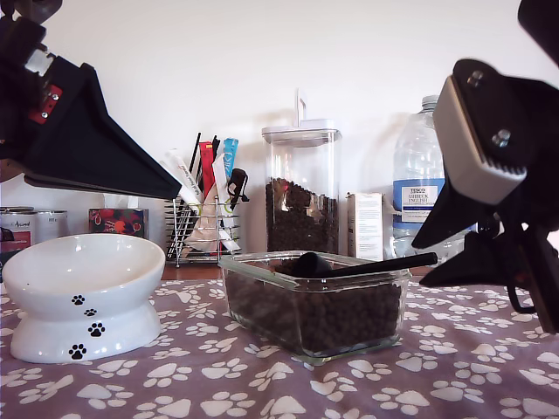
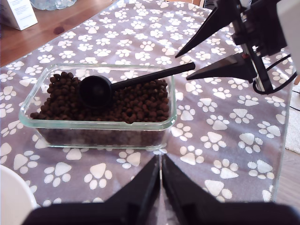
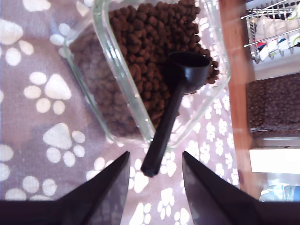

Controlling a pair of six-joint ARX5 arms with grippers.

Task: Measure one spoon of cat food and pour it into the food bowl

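Observation:
The black spoon [image 1: 349,269] lies in a clear glass dish [image 1: 262,262], its bowl resting on the dark cat food [image 1: 323,319] and its handle sticking out over the rim. My second gripper [image 3: 154,157] is open, its fingers flanking the tip of the spoon [image 3: 187,65] handle without touching it; it hangs at the exterior view's right [image 1: 421,264]. My first gripper [image 2: 159,164] is shut on nothing, raised at the exterior view's left [image 1: 175,192] above the white food bowl [image 1: 83,271]. The bowl looks empty.
A purple paw-print cloth [image 1: 454,367] covers the table. Behind the dish stand a tall lidded canister of kibble [image 1: 301,188], a water bottle [image 1: 419,175], a small white box [image 1: 365,225] and a wire rack of utensils [image 1: 203,223]. Cans [image 1: 17,229] sit at the far left.

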